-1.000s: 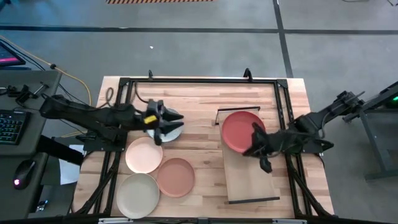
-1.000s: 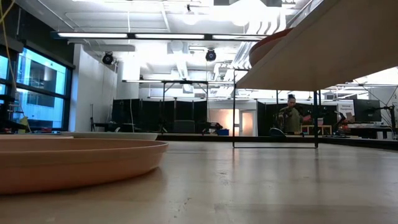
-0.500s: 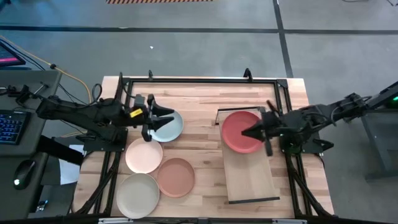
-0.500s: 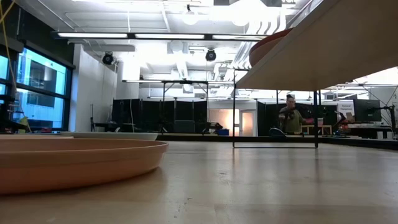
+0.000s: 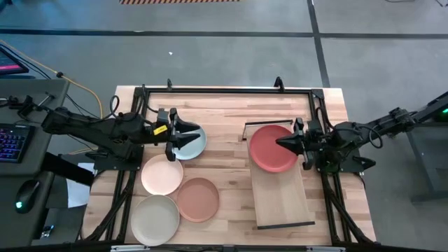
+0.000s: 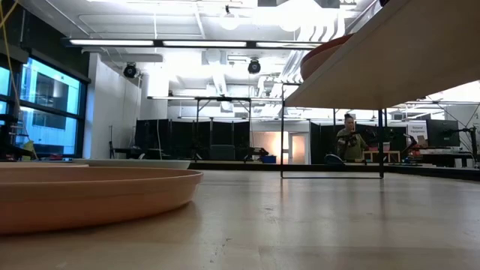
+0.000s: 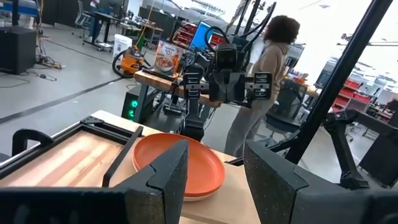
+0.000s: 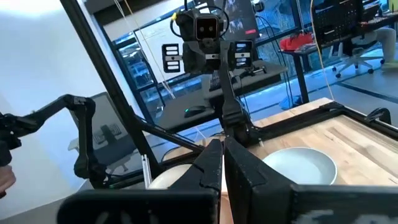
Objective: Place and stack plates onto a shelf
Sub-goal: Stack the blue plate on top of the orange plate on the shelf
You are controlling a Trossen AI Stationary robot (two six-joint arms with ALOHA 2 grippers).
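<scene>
The red plate lies on the far end of the light-wood shelf. In the left wrist view a paler rim shows under the red plate, and I cannot tell whether that is the pink one. The pale blue-grey plate, peach plate, terracotta plate and sage-cream plate rest flat on the tabletop's left half. My left gripper is open, over the blue-grey plate's left rim. My right gripper is shut and level over the red plate's right part.
Dark metal frame rails run around the tabletop. The shelf's thin rail stands at its far end. In the low view the terracotta plate fills the near left and the shelf's underside hangs at upper right. A person stands in the room beyond.
My right gripper has come up off the red plate, turned from slanting down to level, and moved toward the table's far edge. My left gripper has barely moved and is still over the pale blue-grey plate.
</scene>
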